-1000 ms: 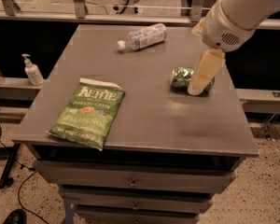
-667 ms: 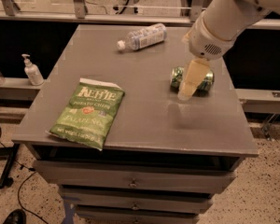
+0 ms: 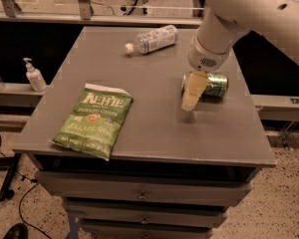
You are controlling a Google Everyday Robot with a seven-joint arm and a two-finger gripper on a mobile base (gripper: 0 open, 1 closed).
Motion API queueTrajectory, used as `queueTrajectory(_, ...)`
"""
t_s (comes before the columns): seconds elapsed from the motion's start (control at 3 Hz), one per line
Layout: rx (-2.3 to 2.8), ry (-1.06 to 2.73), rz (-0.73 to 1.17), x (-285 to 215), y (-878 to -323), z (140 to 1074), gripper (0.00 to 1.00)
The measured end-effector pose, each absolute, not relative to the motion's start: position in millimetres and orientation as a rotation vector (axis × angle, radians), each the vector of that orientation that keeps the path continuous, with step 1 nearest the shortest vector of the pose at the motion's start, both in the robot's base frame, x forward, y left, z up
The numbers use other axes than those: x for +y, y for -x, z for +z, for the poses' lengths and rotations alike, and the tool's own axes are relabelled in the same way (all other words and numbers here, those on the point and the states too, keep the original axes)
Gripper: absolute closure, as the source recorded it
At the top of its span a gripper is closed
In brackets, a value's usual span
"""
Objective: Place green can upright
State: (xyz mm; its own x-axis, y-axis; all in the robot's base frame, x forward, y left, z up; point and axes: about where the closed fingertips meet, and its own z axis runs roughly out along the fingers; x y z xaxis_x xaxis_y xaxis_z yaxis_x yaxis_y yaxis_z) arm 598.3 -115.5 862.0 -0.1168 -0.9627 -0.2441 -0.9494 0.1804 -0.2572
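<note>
The green can (image 3: 215, 85) lies on its side at the right of the grey table (image 3: 154, 133), its long axis running left to right. My gripper (image 3: 189, 102) hangs from the white arm (image 3: 224, 29) and points down at the can's left end, covering that end. Its tip is just in front of and to the left of the can, close above the table top. I cannot tell whether it touches the can.
A green chip bag (image 3: 93, 119) lies flat at the front left. A clear plastic water bottle (image 3: 152, 39) lies on its side at the back. A white pump bottle (image 3: 34, 75) stands on a ledge left of the table. Drawers sit below the table top.
My gripper has moved left and toward the front, from over the can's right side to its left end. The can has stayed on its side in the same place.
</note>
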Motion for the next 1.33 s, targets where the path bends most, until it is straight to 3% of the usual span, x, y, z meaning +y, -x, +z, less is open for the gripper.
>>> queueTrajectory(0.33, 2.163, 1.811, -0.085, -128, -610, 846, 0.00)
queueTrajectory(0.67, 2.213, 1.799, -0.101, -142, -617, 837, 0.17)
queueTrajectory(1.33, 2.246, 1.764, -0.088, -157, -629, 860, 0.64)
